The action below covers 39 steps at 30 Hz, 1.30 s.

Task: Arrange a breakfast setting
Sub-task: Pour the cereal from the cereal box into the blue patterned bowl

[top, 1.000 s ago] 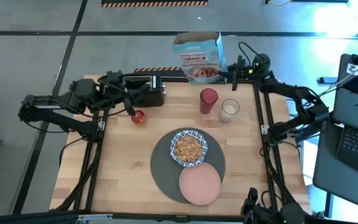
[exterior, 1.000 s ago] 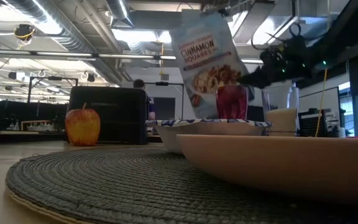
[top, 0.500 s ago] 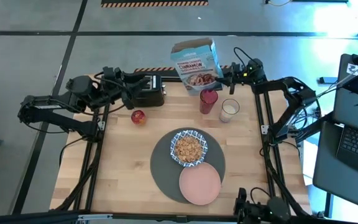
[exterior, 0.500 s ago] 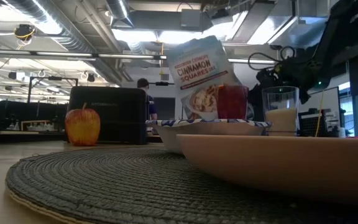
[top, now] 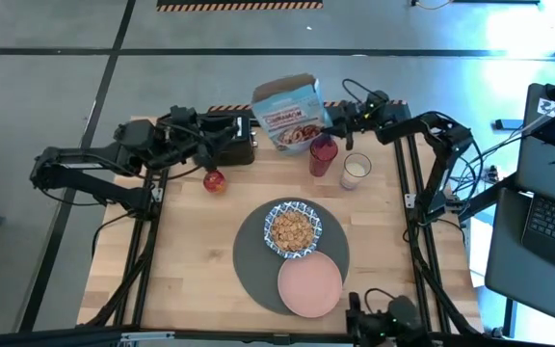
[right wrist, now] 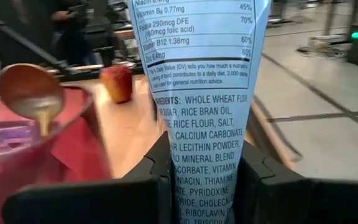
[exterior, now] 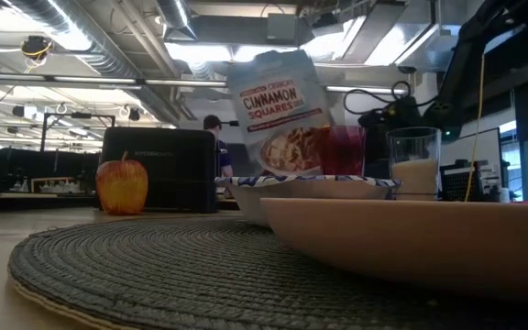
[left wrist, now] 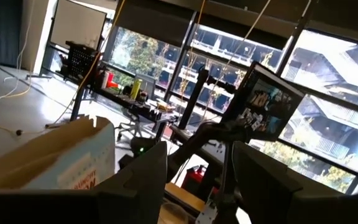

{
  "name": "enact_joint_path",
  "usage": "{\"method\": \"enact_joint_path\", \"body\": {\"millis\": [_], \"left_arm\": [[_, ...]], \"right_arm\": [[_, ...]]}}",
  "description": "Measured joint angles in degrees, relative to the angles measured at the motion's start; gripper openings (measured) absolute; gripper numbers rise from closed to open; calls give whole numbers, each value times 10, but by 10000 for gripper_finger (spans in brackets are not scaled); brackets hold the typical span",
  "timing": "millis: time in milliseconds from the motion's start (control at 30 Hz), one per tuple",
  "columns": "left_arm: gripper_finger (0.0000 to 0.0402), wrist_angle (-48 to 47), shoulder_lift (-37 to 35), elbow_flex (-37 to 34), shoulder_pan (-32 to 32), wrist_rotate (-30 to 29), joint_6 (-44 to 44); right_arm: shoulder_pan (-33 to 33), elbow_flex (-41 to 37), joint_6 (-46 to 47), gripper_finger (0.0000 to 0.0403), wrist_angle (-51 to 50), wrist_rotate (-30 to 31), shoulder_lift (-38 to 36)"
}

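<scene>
Your right gripper [top: 333,118] grips the cereal box [top: 285,113] at the table's far edge, beside the red tumbler [top: 323,155]. Your left gripper holds nothing.

- From above, light falls evenly on the bench [top: 191,260]; shadows under the bowl [top: 293,229] and plate [top: 309,286] are soft and short.
- At bench height, bright ceiling lights glare overhead, and the near plate [exterior: 411,243] and mat [exterior: 154,275] are blurred.
- The left wrist view faces bright windows, leaving its tool's fingers [left wrist: 135,186] as dark silhouettes.
- In the right wrist view, the cereal box [right wrist: 201,93] print is sharp, while the red tumbler [right wrist: 42,149] is blurred.
</scene>
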Motion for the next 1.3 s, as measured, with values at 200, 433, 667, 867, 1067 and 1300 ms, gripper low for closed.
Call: {"method": "enact_joint_path", "body": {"millis": [200, 433, 667, 867, 1067, 1300], "left_arm": [[174, 30, 23, 0, 0, 0, -1], [174, 35, 32, 0, 0, 3, -15], [174, 44, 31, 0, 0, 5, -16], [174, 50, 31, 0, 0, 15, -16], [174, 50, 31, 0, 0, 20, -16], [174, 50, 31, 0, 0, 20, -14]], "right_arm": [[35, 2, -65, 76, -59, 19, 8], [39, 2, -170, 76, -170, 91, 8], [35, 2, -184, 82, -168, 130, 8], [35, 2, -181, 135, -172, 130, 8], [35, 2, -178, 176, -172, 112, 8], [35, 4, -177, 181, -171, 94, -14]]}}
